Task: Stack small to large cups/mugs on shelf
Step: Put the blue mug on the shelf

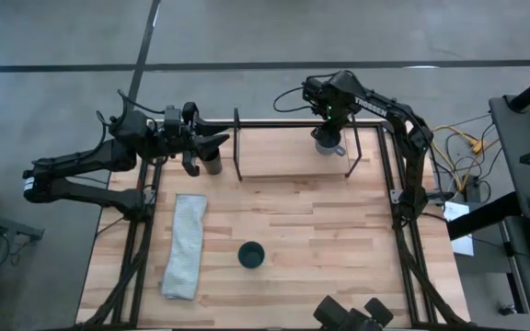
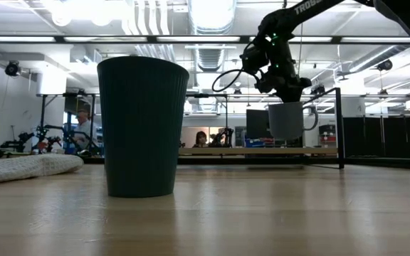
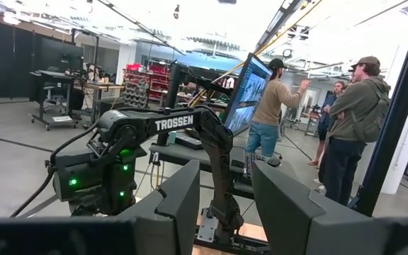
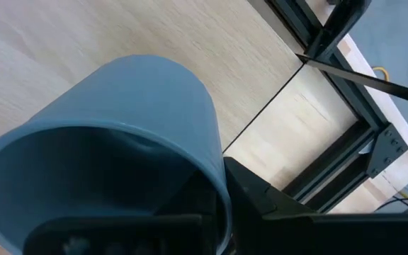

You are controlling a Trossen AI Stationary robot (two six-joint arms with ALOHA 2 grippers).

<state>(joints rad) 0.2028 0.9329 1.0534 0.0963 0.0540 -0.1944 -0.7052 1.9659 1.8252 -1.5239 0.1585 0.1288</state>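
Note:
The grey-blue mug (image 1: 328, 143) hangs in my right gripper (image 1: 328, 124), which is shut on it, above the shelf (image 1: 293, 175) at the table's far side. In the low view the mug (image 2: 285, 119) floats just over the shelf's pale board (image 2: 262, 151). The black tumbler (image 1: 212, 165) stands on the table left of the shelf. My left gripper (image 1: 208, 143) is open just beyond it, and its wrist view shows nothing between the fingers (image 3: 183, 202). The dark teal cup (image 1: 251, 255) stands upright on the table near the front, and it looms large in the low view (image 2: 142, 126). My right gripper holds the mug by its rim (image 4: 214, 188), one finger inside the hollow and one finger (image 4: 261, 202) outside against the wall. It comes from above, pointing down. The mug hangs upright below the fingers, lifted clear of the shelf board, its handle (image 2: 312, 118) to one side.
A folded pale towel (image 1: 184, 245) lies on the table's left part. The shelf's thin black rods (image 1: 237, 145) rise at its ends. The black table frame (image 1: 396, 184) runs along the table's sides. People stand in the room beyond the table (image 3: 349, 134).

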